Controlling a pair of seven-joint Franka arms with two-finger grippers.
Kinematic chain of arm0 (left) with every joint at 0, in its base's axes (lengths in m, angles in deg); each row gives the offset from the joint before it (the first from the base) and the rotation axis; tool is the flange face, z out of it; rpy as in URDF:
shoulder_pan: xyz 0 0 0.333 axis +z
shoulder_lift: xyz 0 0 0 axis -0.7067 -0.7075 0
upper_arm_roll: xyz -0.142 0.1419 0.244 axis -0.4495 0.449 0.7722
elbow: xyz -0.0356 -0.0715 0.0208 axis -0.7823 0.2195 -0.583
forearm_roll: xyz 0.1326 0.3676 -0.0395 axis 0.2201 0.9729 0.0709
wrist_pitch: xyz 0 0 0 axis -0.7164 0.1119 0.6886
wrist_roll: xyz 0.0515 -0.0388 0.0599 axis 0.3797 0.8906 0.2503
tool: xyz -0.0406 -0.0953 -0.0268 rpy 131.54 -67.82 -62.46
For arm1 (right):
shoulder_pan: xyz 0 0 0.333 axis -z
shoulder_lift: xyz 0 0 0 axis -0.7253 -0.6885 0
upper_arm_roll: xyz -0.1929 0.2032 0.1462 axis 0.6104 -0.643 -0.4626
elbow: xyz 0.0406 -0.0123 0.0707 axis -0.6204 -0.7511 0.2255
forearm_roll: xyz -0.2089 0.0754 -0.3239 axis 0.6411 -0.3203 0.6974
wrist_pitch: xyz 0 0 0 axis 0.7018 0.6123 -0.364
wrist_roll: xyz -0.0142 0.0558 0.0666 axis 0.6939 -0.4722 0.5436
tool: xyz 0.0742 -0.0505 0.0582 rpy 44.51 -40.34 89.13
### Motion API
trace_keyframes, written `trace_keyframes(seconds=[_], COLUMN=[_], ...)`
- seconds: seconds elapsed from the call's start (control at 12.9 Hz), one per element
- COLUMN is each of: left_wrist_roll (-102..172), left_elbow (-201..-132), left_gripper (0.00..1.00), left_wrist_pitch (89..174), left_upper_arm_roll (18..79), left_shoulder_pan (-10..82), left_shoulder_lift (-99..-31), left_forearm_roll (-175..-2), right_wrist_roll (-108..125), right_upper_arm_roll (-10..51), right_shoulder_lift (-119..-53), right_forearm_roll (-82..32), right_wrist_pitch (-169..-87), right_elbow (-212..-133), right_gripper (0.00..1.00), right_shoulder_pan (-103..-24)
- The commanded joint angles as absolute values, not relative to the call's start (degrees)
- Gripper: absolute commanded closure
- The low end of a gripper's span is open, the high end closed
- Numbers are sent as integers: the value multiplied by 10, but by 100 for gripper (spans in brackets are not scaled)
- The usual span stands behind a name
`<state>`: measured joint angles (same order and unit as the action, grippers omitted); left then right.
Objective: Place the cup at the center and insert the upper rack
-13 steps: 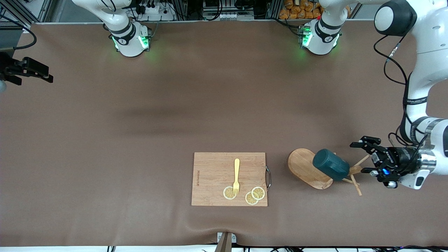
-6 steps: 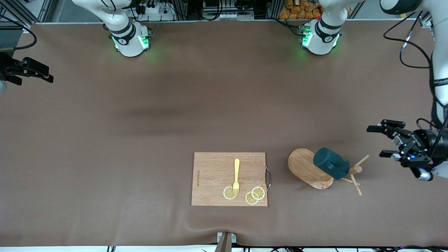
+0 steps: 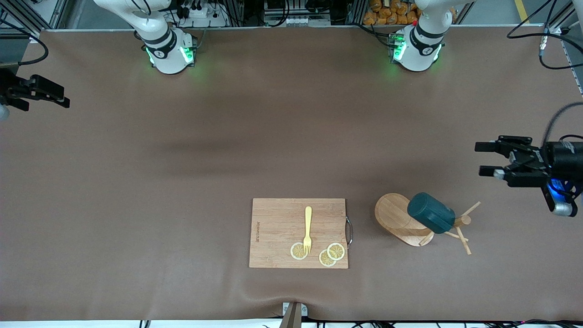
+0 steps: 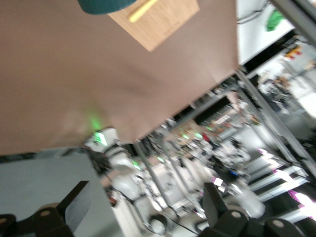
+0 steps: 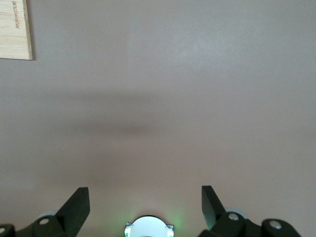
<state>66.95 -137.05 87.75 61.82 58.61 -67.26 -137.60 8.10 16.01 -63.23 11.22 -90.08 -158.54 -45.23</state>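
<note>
The left tool (image 3: 486,159), released and empty, has drawn away from the cup (image 3: 430,212), which hangs on the upper rack (image 3: 401,218). The right tool (image 3: 43,93) waits, released.

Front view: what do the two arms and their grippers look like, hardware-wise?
Both arms are glossy white with black joint bands and green lights glowing at their bases. The left gripper is black with two flat black fingers, a blue light on its wrist and loose black cables trailing above. The right gripper is black too.

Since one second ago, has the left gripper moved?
Yes. The left gripper, open, has pulled away from the mug tree, toward the robots' bases.
</note>
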Motion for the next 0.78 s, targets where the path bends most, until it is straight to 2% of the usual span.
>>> trace_keyframes(seconds=[0.0,0.39,0.7], left_wrist_roll=[651,630,629], left_elbow=[-1386,-1391,-1397], left_gripper=[0,0,0], left_wrist_pitch=[881,886,887], left_upper_arm_roll=[585,480,406], left_shoulder_pan=[577,579,581], left_shoulder_lift=[-627,-574,-566], left_forearm_roll=[-1268,-978,-809], right_wrist_roll=[90,94,130], right_upper_arm_roll=[159,159,159], right_shoulder_lift=[-623,-623,-622], right_forearm_roll=[110,114,115], right_wrist_pitch=[-899,-900,-899], right_elbow=[-1591,-1592,-1591], right_gripper=[0,0,0], right_shoulder_pan=[-440,-431,-432])
